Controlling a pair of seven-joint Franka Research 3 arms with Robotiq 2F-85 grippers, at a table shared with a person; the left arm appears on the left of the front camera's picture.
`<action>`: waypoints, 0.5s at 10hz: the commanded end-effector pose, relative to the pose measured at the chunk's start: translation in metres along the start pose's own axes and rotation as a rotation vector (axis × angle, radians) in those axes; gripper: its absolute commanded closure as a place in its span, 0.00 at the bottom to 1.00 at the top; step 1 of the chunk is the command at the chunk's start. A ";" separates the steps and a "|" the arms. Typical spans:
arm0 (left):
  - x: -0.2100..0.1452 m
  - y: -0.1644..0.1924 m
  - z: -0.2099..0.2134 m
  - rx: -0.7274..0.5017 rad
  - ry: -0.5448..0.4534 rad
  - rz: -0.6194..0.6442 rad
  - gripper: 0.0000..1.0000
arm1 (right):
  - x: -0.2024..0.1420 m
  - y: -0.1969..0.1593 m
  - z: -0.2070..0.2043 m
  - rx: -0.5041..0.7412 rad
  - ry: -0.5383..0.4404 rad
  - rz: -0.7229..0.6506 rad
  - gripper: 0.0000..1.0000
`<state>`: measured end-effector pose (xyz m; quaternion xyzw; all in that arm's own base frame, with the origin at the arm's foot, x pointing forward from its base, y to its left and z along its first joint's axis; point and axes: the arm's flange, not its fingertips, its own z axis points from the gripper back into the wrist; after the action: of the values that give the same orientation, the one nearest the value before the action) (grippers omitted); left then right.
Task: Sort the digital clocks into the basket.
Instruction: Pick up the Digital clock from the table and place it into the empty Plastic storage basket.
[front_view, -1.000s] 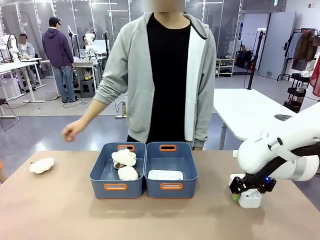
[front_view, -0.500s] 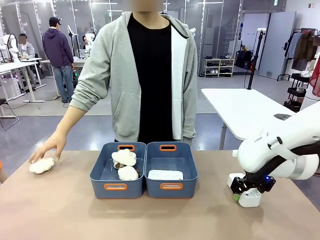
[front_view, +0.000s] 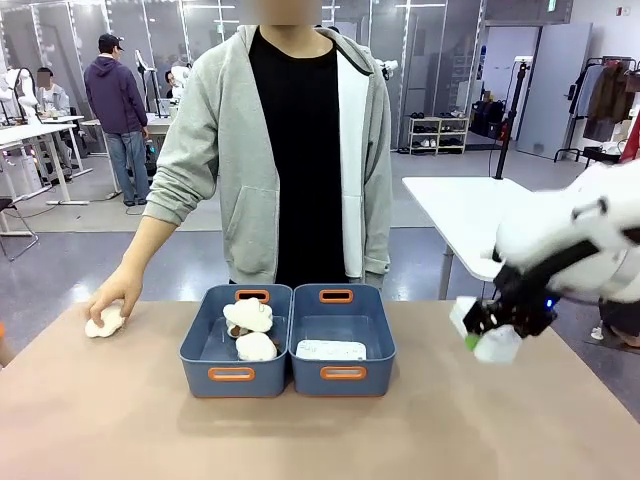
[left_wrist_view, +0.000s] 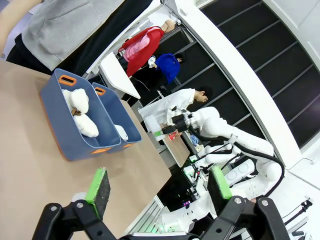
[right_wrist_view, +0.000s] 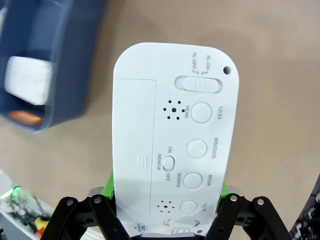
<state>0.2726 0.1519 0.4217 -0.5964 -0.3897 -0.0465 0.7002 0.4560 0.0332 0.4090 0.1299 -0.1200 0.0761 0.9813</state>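
1. the basket (front_view: 380, 372), the right one of two blue bins mid-table, is the goal. a second clock (front_view: 331, 350) lies flat on its floor, toward the near wall.
2. the right gripper (front_view: 485, 338) is clenched on the clock (right_wrist_view: 150, 125), clamping its narrow sides near one end, button side toward the wrist camera. it hangs clear of the table (front_view: 120, 430), well right of the basket.
3. to do it well, i judge: carry it left, high enough to clear the basket's right rim, stop over the bare far part of the floor, lower, then let go, so it does not land on the second clock.
4. the grip sits near one end, so the clock may swing. a slow move suits.
5. the person (front_view: 280, 150) stands behind the bins, hand (front_view: 115, 295) on a plush (front_view: 105, 322) at the table's left, well away from the path.
6. the left bin (front_view: 195, 365), touching the basket, holds two plushes (front_view: 250, 318). an overshoot would drop the clock there.
7. the left gripper (left_wrist_view: 159, 187) is released, holding nothing, above the table.
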 end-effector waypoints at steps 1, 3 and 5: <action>0.001 -0.003 0.001 -0.015 -0.008 -0.012 0.00 | 0.013 0.008 0.019 0.154 0.004 0.009 0.77; 0.001 -0.003 0.001 -0.015 -0.008 -0.012 0.00 | 0.033 0.042 0.018 0.381 -0.011 -0.008 0.77; 0.001 -0.003 0.001 -0.015 -0.008 -0.012 0.00 | 0.046 0.079 -0.001 0.434 0.001 0.037 0.77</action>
<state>0.2726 0.1520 0.4217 -0.5963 -0.3898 -0.0465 0.7002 0.4714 0.1064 0.4484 0.3243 -0.1052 0.0954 0.9352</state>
